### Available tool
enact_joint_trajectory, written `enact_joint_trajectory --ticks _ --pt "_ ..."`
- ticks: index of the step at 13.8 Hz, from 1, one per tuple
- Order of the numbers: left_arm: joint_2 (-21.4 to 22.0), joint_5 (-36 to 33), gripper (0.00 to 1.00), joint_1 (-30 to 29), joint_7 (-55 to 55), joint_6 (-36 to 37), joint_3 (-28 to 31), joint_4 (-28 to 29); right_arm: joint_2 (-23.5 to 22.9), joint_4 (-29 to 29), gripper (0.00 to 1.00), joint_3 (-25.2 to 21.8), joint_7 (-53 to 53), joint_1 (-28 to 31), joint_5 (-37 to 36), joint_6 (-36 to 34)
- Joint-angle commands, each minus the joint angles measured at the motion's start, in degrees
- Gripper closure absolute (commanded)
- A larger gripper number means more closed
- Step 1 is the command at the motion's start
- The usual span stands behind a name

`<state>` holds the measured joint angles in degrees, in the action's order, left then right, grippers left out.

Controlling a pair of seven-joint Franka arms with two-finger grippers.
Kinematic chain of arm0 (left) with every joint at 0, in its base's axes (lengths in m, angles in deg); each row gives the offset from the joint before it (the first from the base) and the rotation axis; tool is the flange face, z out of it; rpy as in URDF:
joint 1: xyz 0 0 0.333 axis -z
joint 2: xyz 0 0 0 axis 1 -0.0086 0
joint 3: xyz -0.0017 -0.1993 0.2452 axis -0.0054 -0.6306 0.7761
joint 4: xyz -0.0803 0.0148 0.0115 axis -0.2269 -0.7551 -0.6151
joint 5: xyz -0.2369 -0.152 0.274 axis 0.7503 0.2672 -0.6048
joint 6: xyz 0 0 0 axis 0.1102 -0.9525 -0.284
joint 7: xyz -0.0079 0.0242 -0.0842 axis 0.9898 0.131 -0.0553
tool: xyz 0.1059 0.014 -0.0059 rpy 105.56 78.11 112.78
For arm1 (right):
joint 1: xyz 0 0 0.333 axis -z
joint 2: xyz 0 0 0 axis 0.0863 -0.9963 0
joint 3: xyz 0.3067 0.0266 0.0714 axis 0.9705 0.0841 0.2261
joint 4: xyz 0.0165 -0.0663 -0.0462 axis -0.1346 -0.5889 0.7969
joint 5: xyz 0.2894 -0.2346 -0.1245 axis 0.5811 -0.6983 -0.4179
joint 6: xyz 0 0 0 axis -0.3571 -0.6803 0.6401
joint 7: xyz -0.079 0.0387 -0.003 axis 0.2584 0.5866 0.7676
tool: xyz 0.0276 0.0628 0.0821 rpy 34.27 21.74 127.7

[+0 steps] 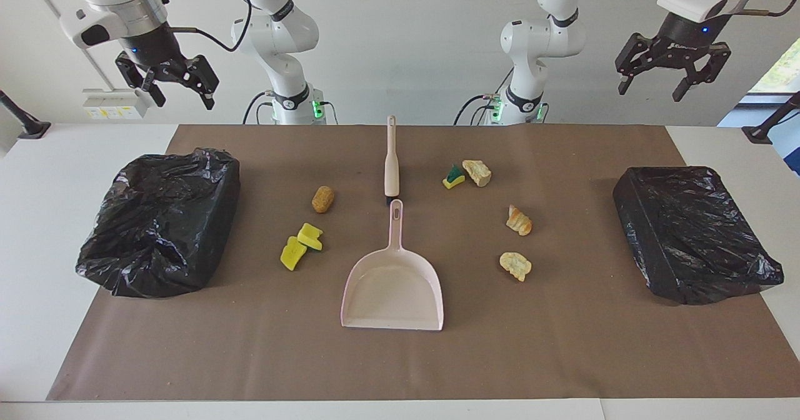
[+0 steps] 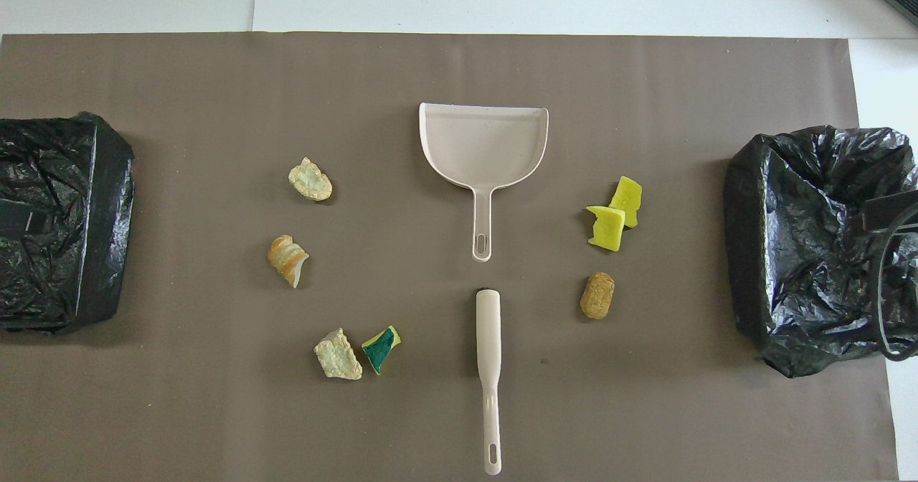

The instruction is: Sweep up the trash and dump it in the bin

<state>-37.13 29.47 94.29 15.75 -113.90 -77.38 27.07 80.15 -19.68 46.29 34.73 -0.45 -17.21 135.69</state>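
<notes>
Both arms wait raised at the robots' end of the table: my left claw (image 1: 672, 81) hangs with its fingers spread wide and nothing between them, above the table edge near the bin (image 1: 694, 235) at the left arm's end, and my right claw (image 1: 170, 82) hangs likewise wide and empty, above the edge near the other bin (image 1: 159, 220) at the right arm's end. Neither tool is yet taken, so I judge the step in hand to be the first grasps. The brush (image 1: 391, 160) lies on the table's midline nearest the robots, handle toward them; the dustpan (image 1: 394, 282) lies just farther out, handle tip close to the brush head, mouth facing away. The trash is scattered on both sides of these tools. Toward the left arm's end lie a green sponge (image 1: 454, 176) touching a bread lump (image 1: 477, 172), then a striped lump (image 1: 519, 221) and a pale lump (image 1: 515, 265) farther out. Toward the right arm's end lie a brown lump (image 1: 322, 199) and two yellow chunks (image 1: 301, 245) touching each other. To do this well, I would grip each handle near mid-length, squarely across it, and keep the pan's lip flat on the mat so that scraps cannot slip beneath it.
</notes>
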Motion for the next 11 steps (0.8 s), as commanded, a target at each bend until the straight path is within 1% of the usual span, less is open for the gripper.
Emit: enact_joint_trajectory --ticks 1,8,11 --pt "2.60 -1.03 0.00 -0.56 0.29 0.40 -0.77 3.09 -0.67 1.67 0.00 0.25 -0.86 0.66 1.05 -1.44" --pt "2.78 -0.76 0.00 -0.74 -0.67 0.49 -0.42 3.37 -0.58 1.67 0.00 0.69 -0.86 0.04 1.05 -1.53" --pt "3.74 -0.33 0.00 -0.30 -0.67 -0.47 -0.51 5.12 -0.67 1.67 0.00 0.69 -0.68 0.04 1.05 -1.44"
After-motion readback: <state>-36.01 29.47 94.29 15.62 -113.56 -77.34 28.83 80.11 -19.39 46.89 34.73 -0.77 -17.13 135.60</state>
